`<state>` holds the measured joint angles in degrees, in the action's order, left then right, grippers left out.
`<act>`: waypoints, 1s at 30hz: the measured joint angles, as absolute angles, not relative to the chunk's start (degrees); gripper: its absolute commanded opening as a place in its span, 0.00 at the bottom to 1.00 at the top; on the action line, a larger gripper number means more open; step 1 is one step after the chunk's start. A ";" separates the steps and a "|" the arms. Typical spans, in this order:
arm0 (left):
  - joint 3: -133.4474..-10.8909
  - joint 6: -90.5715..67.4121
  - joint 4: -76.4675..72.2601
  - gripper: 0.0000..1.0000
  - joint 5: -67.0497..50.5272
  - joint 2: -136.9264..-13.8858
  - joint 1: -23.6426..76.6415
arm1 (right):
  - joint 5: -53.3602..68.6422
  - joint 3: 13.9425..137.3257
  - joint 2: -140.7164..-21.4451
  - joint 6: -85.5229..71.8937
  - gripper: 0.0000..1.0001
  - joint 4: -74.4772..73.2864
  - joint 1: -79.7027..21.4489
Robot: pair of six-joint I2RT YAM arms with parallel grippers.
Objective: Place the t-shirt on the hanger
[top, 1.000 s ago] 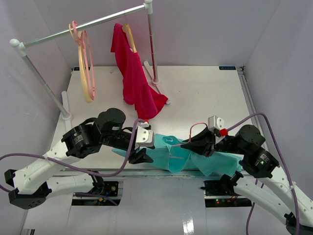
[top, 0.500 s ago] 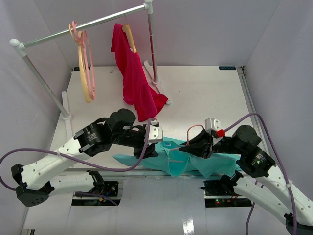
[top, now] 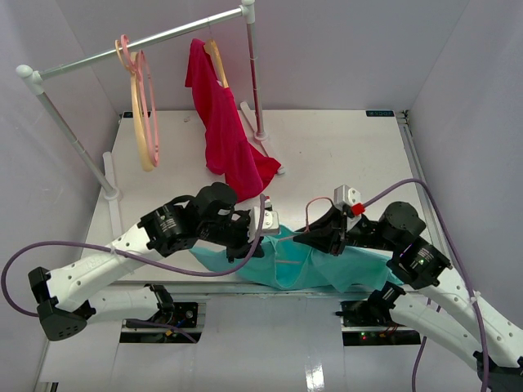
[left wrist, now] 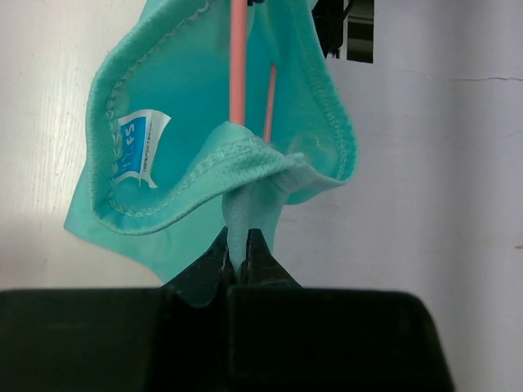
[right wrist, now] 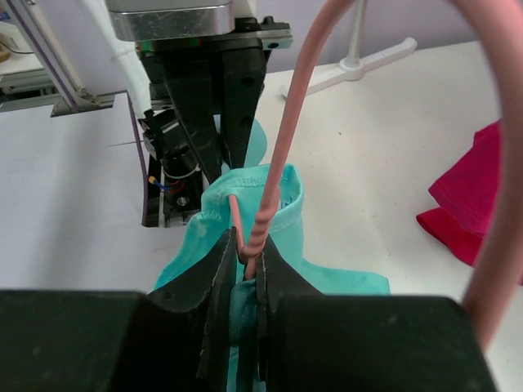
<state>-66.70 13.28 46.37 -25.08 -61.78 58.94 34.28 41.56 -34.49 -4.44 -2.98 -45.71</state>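
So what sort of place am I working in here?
Likely a lab test cell staged for laundry, not a home: a white table boxed in by plain walls, a small clothes rack with spare hangers and a red garment.

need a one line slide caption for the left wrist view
Left jaws pinch the collar of the teal t-shirt, the pink hanger showing inside its neck opening

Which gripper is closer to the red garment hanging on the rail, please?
Left. The left gripper pinches the t-shirt collar just short of the red garment; the right gripper, clamping the hanger, sits farther to the right.
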 measured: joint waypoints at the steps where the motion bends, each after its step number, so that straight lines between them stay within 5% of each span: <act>1: -66.70 12.83 46.23 0.00 -23.62 -61.60 58.97 | 32.83 41.60 -34.57 -4.62 0.17 -3.10 -45.77; 14: -65.92 6.70 41.65 0.00 -10.32 -53.30 60.57 | 12.67 40.59 -26.77 -8.38 0.33 -4.98 -47.02; 24: -63.32 5.08 44.68 0.00 -5.94 -50.54 59.79 | 4.52 40.60 -26.80 -6.96 0.14 -7.33 -46.09; 30: -63.11 4.98 45.00 0.00 -4.73 -50.18 59.79 | 2.02 41.51 -26.96 -5.99 0.40 -9.30 -46.09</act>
<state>-63.11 4.98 45.00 -4.73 -50.18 59.79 2.02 41.51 -26.96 -5.99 -9.30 -46.09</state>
